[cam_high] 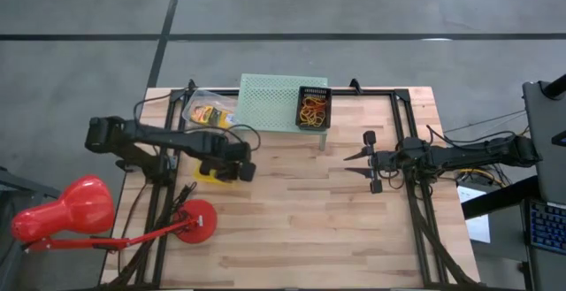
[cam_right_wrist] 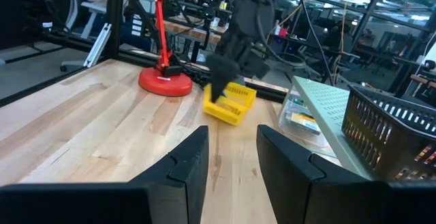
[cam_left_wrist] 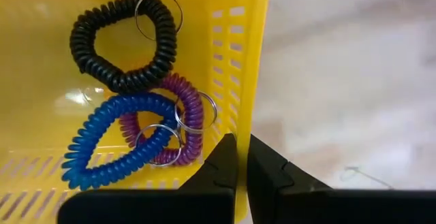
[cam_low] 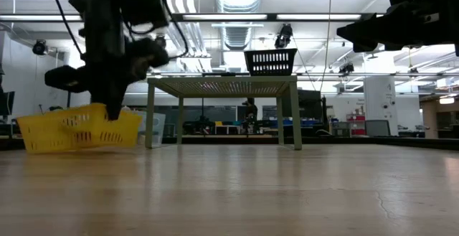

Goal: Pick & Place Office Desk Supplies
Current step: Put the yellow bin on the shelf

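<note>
While pinched shut on the rim of a small yellow basket (cam_left_wrist: 248, 60) holding black (cam_left_wrist: 122, 43), blue (cam_left_wrist: 116, 148) and purple coil bands (cam_left_wrist: 189, 115), tilted just off the table (cam_high: 292, 229) by the red lamp (cam_high: 66, 211), left gripper (cam_left_wrist: 242, 166); right gripper (cam_high: 358, 164), fingers apart, empty, well right of it.

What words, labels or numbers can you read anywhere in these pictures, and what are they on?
None can be read.
The packet by the green stand carries print, too small and blurred to read.
The yellow basket, the coil bands and the lamp show no lettering.
</note>
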